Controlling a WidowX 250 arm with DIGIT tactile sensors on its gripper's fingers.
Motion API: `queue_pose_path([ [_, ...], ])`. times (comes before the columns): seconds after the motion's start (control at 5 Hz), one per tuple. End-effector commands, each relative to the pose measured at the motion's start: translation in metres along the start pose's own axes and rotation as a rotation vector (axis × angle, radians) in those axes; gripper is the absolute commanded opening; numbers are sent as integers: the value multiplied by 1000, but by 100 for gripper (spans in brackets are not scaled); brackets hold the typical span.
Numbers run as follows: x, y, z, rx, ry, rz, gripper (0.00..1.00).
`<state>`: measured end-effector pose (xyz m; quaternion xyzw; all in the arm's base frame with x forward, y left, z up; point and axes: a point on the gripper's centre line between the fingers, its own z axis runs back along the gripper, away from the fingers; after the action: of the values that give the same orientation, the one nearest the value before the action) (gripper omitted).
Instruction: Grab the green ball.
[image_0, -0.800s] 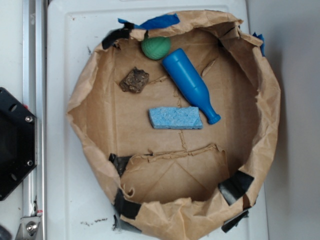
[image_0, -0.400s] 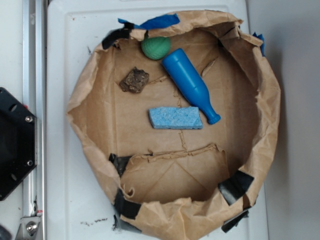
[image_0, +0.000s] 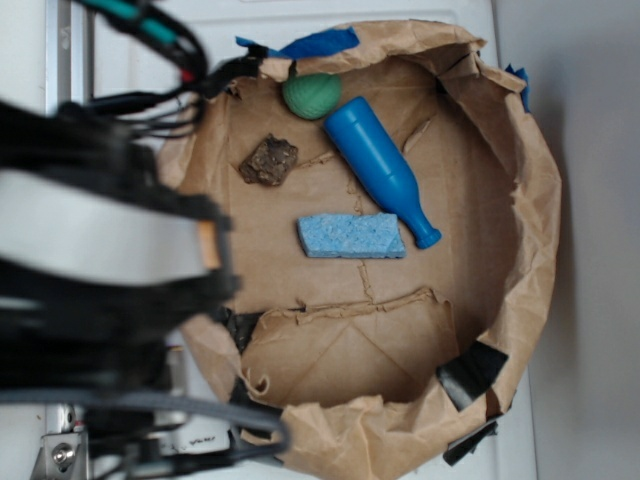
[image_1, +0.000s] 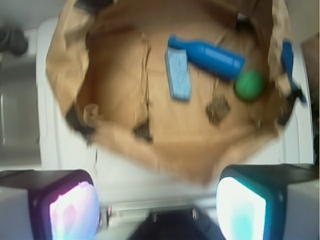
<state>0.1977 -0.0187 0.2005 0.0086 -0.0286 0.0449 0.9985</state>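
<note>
My gripper (image_1: 157, 197) hangs spread and empty outside the paper bag's (image_1: 165, 150) near wall. Green ball (image_1: 249, 84) sits inside, touching the blue bottle's (image_1: 210, 56) base, ahead and to my right.

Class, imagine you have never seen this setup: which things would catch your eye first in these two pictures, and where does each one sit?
The big blurred black robot arm fills the left of the exterior view, over the edge of the crumpled brown paper tub. Inside it, the bright blue bottle toy lies diagonally with the green ball right at its thick end, near the tub's far wall. In the wrist view, the open gripper frames the bottom, short of the tub.
</note>
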Motion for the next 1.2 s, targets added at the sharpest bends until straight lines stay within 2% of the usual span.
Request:
queue_pose_path([
  [0.0, 43, 9, -4, -72, -66, 258, 100],
  [0.2, 31, 11, -5, -76, 27, 514, 100],
  [0.6, 31, 11, -5, -76, 27, 514, 100],
  [0.8, 47, 27, -24, -102, -114, 759, 100],
  [1.0, 56, 32, -35, -30, -200, 999, 100],
])
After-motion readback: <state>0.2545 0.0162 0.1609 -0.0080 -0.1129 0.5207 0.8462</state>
